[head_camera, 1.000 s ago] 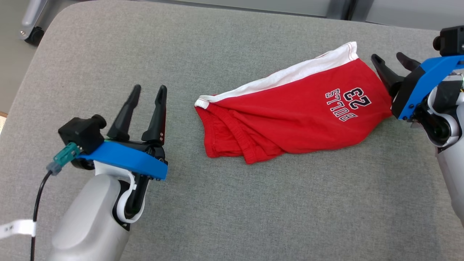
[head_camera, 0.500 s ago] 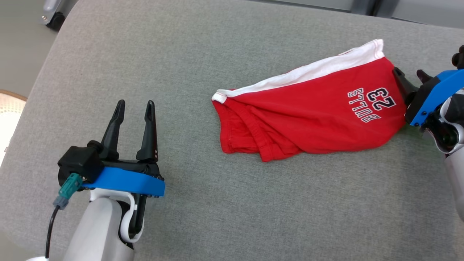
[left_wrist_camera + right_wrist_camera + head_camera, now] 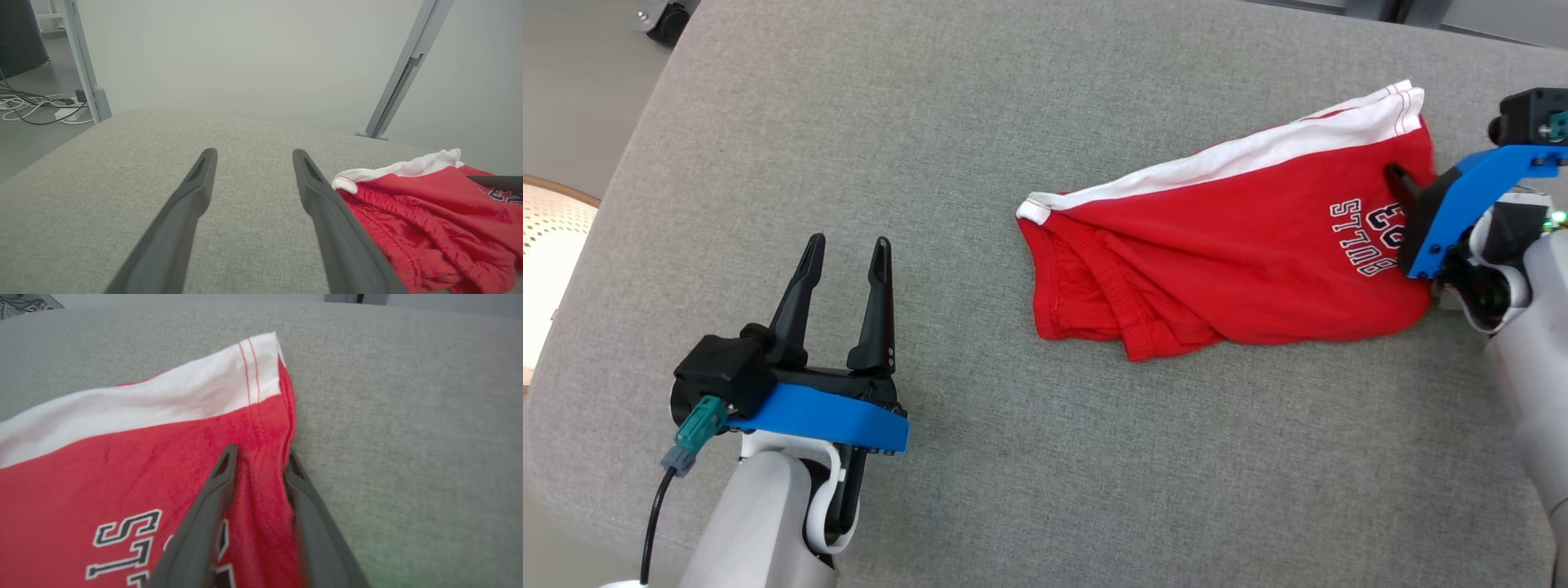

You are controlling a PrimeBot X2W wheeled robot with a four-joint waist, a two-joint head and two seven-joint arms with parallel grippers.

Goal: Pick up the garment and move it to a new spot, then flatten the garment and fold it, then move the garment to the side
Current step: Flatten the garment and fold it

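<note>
The garment point(image 3: 1225, 245) is a pair of red shorts with a white side stripe and dark lettering, lying crumpled on the grey cushion point(image 3: 1013, 122) at the right. My right gripper point(image 3: 1409, 175) is at its right end. In the right wrist view the right gripper point(image 3: 260, 451) has its fingers on either side of a raised ridge of the garment point(image 3: 143, 457) near its hem. My left gripper point(image 3: 848, 242) stands open at the lower left, well apart from the cloth. The left wrist view has the left gripper point(image 3: 253, 153) with bare cushion between its fingers and the garment point(image 3: 429, 212) to its right.
The cushion's rounded left edge point(image 3: 621, 188) drops to the floor, where a pale perforated round object point(image 3: 547, 237) and a caster wheel point(image 3: 670, 16) sit. Metal frame posts point(image 3: 86, 69) and floor cables point(image 3: 32, 106) lie beyond the cushion's far edge.
My right gripper has come in over the garment's right end and its fingers are closing from wide open around a ridge of red cloth. The head camera shifted. The left gripper stays open.
</note>
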